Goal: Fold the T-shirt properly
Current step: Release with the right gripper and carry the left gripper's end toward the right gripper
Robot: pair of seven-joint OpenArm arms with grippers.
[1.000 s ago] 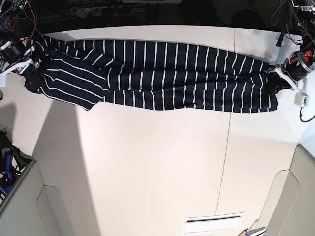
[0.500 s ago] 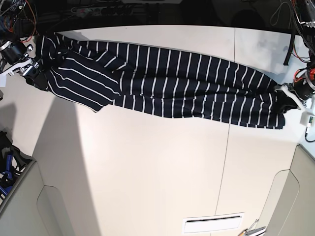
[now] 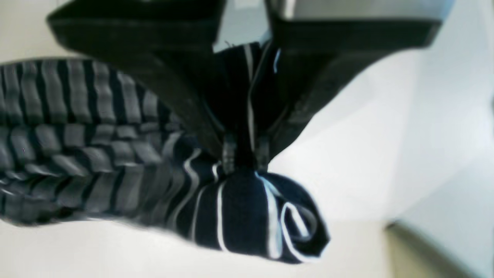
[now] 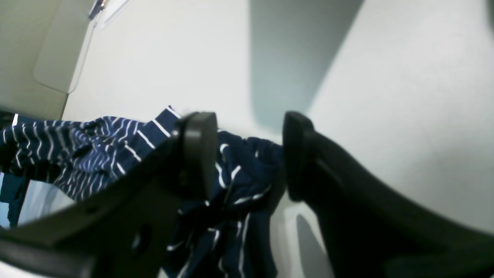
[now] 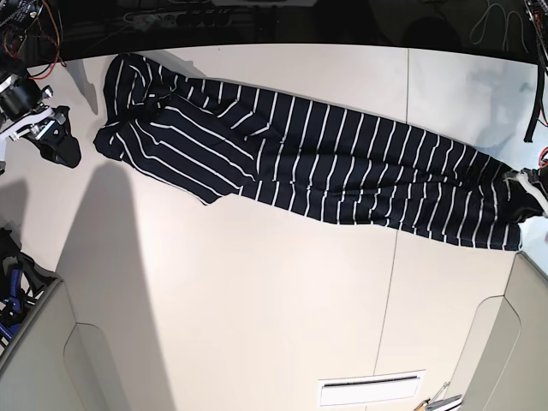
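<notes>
In the left wrist view, my left hand was pinched tight on a bunched end of the T-shirt, a knot of striped cloth bulging out just below the fingertips while the rest of the shirt trailed off to the side, low over the pale surface. To do this step well, I judged, I had to keep that pinch firm and pull evenly along the length of the shirt, so the cloth would stretch flat rather than twist.

In the right wrist view, my right hand stood spread, the two pads well apart with nothing clamped between them. The T-shirt lay loose behind and below the gap, rumpled on the surface; whether the cloth brushed either pad I could not tell. I held nothing on this side.

In the base view, the T-shirt lay stretched in a long slanted band across the far part of the surface, one end folded over itself near the right hand, the other running to the left hand at the frame's edge. The right hand sat clear of the cloth, just beside its end. The shirt looked narrow and doubled rather than neatly folded, so I judged the task was far from done: the free end wanted squaring, and the risk was dragging the whole shirt sideways with only one end held.
</notes>
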